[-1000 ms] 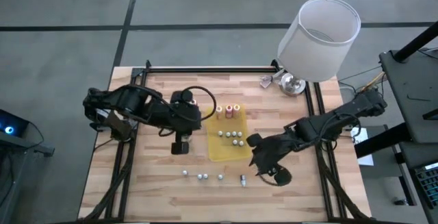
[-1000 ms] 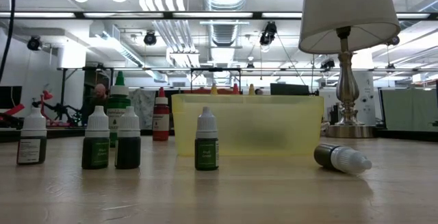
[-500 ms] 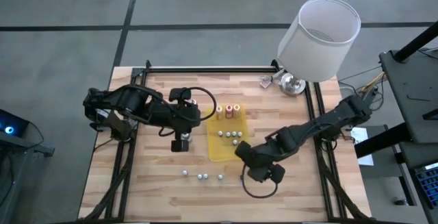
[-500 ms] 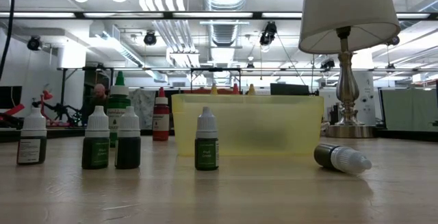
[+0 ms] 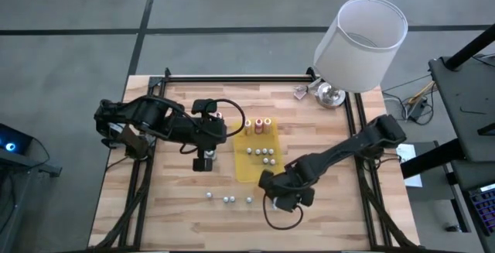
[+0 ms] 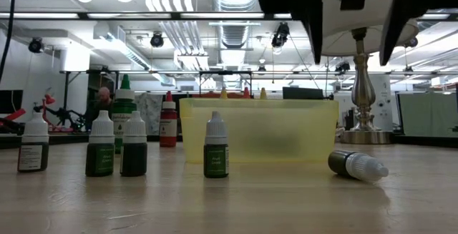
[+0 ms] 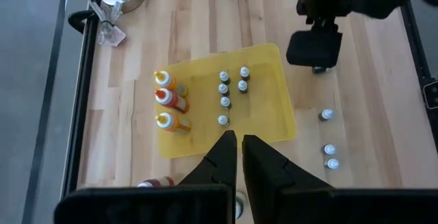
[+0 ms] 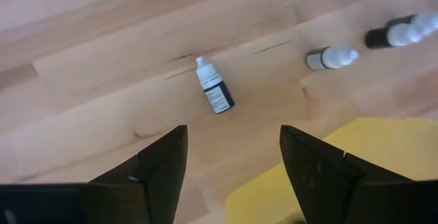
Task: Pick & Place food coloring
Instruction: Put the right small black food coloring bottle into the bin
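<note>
From above, my right gripper (image 5: pixel 280 200) hangs partly open over the table's (image 5: pixel 178 206) near edge. Low down, the fallen food coloring bottle (image 6: pixel 358 165) lies on wood. My wrist shows it (image 8: pixel 215 92) light, rigid, probably slick: pinch its barrel crosswise.

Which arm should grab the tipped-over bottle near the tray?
Right. Its open pincer hangs above the fallen bottle beside the yellow tray; the left pincer is shut, across the tray.
</note>
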`<action>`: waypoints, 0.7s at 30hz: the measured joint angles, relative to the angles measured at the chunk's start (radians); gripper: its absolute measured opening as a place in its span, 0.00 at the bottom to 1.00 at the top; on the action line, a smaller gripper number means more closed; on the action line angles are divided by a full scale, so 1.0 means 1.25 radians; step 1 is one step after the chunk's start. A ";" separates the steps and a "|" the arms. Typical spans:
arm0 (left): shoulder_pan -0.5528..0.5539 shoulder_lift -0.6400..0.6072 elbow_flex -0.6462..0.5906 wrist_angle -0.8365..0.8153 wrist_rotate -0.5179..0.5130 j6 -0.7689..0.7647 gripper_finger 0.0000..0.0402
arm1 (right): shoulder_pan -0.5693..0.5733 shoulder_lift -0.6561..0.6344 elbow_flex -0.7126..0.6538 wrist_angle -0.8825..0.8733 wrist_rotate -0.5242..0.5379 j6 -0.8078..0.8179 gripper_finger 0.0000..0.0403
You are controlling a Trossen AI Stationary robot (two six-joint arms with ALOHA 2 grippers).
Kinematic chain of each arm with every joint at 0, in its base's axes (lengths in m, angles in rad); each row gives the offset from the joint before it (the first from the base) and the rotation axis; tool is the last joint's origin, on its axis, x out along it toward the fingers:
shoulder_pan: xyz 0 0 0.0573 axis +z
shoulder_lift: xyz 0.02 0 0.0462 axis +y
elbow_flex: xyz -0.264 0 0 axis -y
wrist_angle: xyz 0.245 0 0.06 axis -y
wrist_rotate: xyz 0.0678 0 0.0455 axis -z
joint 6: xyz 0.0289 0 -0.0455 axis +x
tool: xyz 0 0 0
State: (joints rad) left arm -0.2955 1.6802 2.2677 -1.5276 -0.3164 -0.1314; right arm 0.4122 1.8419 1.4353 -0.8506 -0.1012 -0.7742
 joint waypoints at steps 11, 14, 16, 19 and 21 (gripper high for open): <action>0.000 0.000 0.000 0.000 0.000 0.001 0.00 | 0.000 0.066 -0.002 0.017 -0.001 -0.067 0.56; 0.000 0.000 0.000 0.000 0.000 0.003 0.00 | 0.000 0.091 -0.002 0.017 -0.002 -0.085 0.56; 0.000 0.000 0.000 0.001 0.000 0.005 0.00 | 0.001 0.106 -0.002 0.017 -0.002 -0.112 0.56; 0.000 0.000 0.000 0.001 0.000 0.005 0.00 | 0.001 0.122 -0.002 0.016 0.000 -0.155 0.56; 0.000 0.000 0.000 0.001 0.000 0.005 0.00 | 0.000 0.127 -0.002 0.016 0.003 -0.181 0.56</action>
State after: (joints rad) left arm -0.2955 1.6806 2.2677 -1.5269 -0.3167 -0.1253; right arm 0.4126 2.0002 1.4326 -0.8304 -0.0969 -1.0008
